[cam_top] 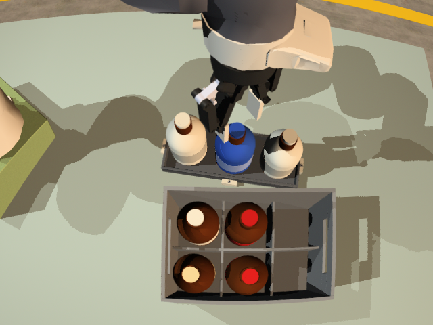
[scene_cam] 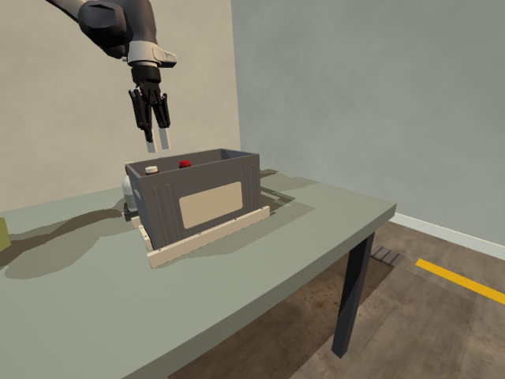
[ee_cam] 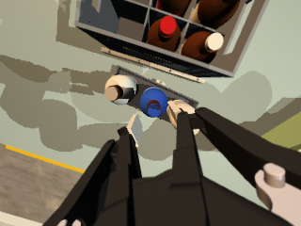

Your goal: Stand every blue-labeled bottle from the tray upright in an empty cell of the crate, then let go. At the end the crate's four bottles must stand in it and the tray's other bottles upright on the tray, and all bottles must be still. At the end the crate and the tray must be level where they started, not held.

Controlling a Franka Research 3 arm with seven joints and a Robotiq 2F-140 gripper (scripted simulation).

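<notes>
A blue-labeled bottle (cam_top: 233, 154) (ee_cam: 152, 101) stands upright in the middle of the dark tray (cam_top: 210, 173), between two white-labeled bottles (cam_top: 186, 139) (cam_top: 282, 154). My gripper (cam_top: 240, 120) (scene_cam: 158, 145) (ee_cam: 154, 114) hangs above the blue bottle, well clear of its cap. Its fingers stand partly apart with nothing between them. The grey crate (cam_top: 244, 190) (scene_cam: 162, 196) (ee_cam: 141, 47) sits just in front of the tray. It holds several brown bottles, two with cream caps (cam_top: 195, 217) (cam_top: 190, 274) and two with red caps (cam_top: 249, 218) (cam_top: 249, 276). Its two right cells (cam_top: 290, 223) (cam_top: 290, 271) are empty.
A green box (cam_top: 21, 150) stands at the table's left edge. Beige rails (scene_cam: 207, 236) border the crate's base. In the exterior view the crate hides most of the tray; only one white bottle (scene_cam: 128, 189) shows behind it.
</notes>
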